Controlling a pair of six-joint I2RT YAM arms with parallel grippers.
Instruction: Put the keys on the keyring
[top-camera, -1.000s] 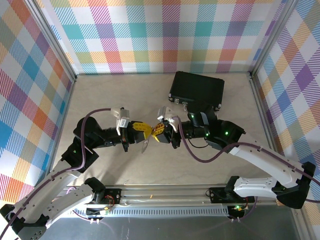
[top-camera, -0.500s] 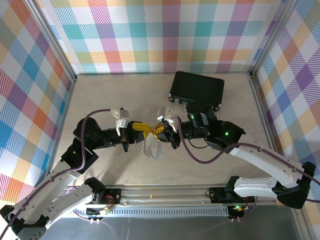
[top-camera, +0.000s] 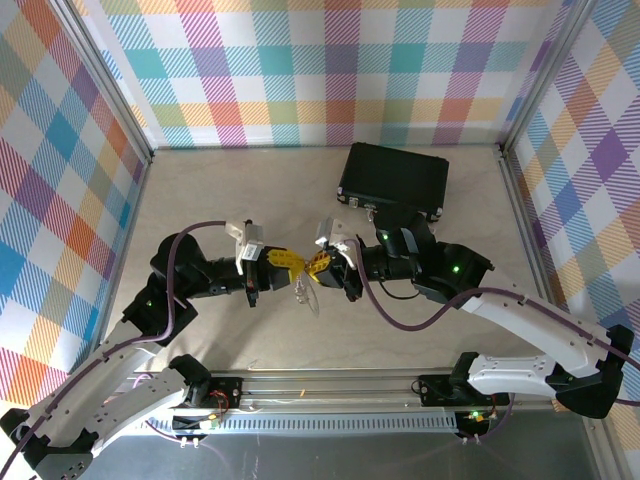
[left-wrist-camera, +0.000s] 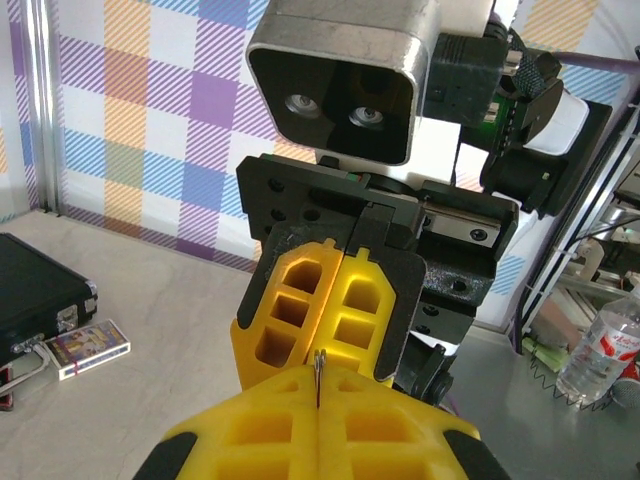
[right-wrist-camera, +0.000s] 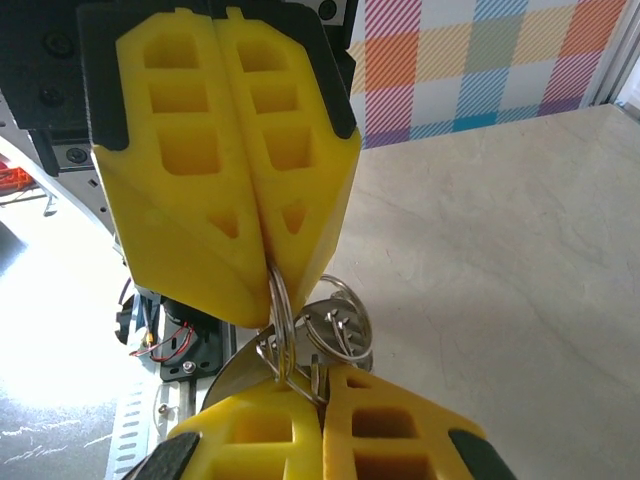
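The pale counter (top-camera: 200, 200) carried a black case (top-camera: 393, 180) toward its back, and every place here is taken from that case. In front of the case and a little to its left, the two arms met tip to tip above the counter. The left claw (top-camera: 288, 263) lay farther from the case and the right claw (top-camera: 318, 265) nearer to it. In the left wrist view a small printed card (left-wrist-camera: 88, 347) lay on the counter just beside the case's front edge. The left claw's yellow fingers (right-wrist-camera: 180, 170) were pressed together, and the keyring (right-wrist-camera: 278, 300) was pinched at their tips and hung down from them. The right claw's fingers were also together, closed on metal of the bunch that looked like the edge of a key. The keys (top-camera: 306, 295) dangled below the meeting claws, on the side away from the case and clear of the counter.
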